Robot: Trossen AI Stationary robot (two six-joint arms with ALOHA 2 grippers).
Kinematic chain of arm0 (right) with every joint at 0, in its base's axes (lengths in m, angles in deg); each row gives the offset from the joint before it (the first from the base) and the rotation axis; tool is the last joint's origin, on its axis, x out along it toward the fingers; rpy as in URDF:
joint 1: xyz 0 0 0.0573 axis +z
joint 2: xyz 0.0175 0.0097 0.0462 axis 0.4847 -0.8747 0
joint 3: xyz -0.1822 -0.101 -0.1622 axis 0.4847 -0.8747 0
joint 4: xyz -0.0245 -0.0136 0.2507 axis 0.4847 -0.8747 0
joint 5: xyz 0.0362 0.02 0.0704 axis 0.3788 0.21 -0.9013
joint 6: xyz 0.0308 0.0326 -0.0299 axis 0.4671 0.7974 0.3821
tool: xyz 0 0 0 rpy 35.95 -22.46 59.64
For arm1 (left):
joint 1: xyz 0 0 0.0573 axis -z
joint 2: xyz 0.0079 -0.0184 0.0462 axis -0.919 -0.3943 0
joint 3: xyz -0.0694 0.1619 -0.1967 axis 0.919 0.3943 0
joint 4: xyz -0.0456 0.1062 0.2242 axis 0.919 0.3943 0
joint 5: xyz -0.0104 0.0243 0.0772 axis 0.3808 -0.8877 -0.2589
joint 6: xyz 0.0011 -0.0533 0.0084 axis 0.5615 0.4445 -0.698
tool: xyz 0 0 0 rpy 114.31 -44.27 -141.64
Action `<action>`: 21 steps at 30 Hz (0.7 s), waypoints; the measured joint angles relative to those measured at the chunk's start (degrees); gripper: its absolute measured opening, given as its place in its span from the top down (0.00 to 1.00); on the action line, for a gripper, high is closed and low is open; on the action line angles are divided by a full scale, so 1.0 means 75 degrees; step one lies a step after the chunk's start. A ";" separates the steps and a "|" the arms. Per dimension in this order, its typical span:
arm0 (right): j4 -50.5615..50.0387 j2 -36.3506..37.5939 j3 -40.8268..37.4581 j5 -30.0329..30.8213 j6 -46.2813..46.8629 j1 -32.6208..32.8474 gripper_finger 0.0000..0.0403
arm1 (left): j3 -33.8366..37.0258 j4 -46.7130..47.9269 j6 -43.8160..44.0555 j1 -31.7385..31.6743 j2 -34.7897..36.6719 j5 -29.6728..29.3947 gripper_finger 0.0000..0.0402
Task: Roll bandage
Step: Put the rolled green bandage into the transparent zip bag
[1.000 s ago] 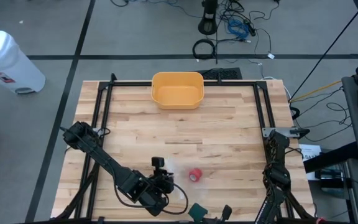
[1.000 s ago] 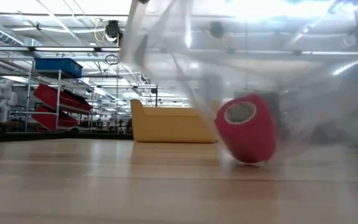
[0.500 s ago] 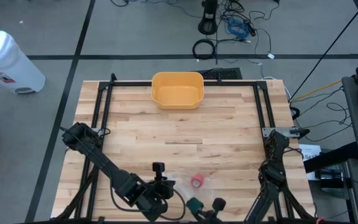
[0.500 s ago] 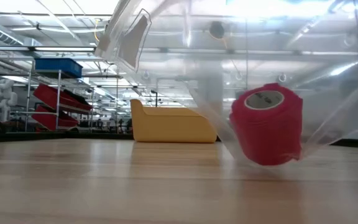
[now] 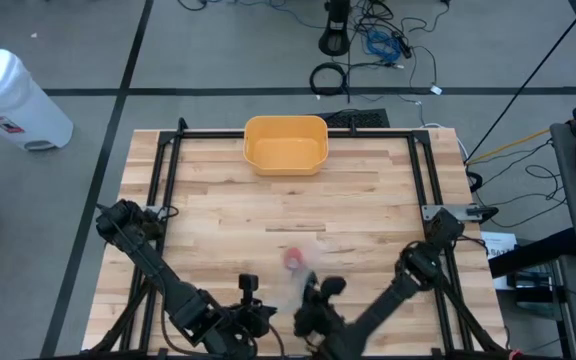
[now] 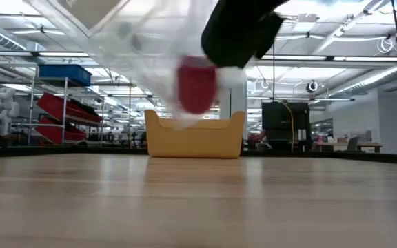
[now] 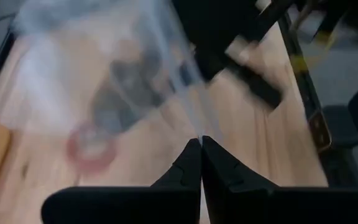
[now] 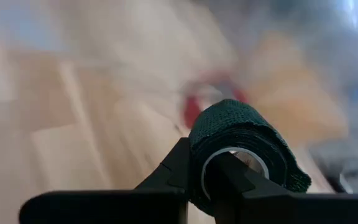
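Grey floor (image 5: 88, 60), white bin (image 5: 8, 95), tangled cables (image 5: 383, 45), red shelving (image 6: 64, 110)

Near edge crowded, rest of the table open

Both arms and a clear plastic bag (image 5: 296, 283) block the table's (image 5: 368, 215) near edge; the yellow bin (image 5: 285, 144) stands alone at the far edge, with bare wood between.

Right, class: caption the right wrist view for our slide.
Right gripper holds a dark green bandage roll above the wooden table.

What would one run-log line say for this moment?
left gripper: shut on clear bag | right gripper: holds green roll | red roll: in bag, lifted off table
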 joint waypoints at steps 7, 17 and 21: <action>0.0224 0.0005 0.0000 -0.1272 0.0608 -0.0131 0.93 | 0.0365 0.0658 0.0993 -0.0326 0.0004 -0.0517 1.00; 0.1118 0.0002 -0.0003 0.0800 0.1820 0.0960 0.93 | 0.0848 0.0027 0.0774 -0.1160 0.0003 0.0076 1.00; 0.1177 0.0002 -0.0003 0.2335 0.2159 0.1234 0.93 | 0.1033 -0.0303 0.0757 -0.1445 0.0000 0.0974 1.00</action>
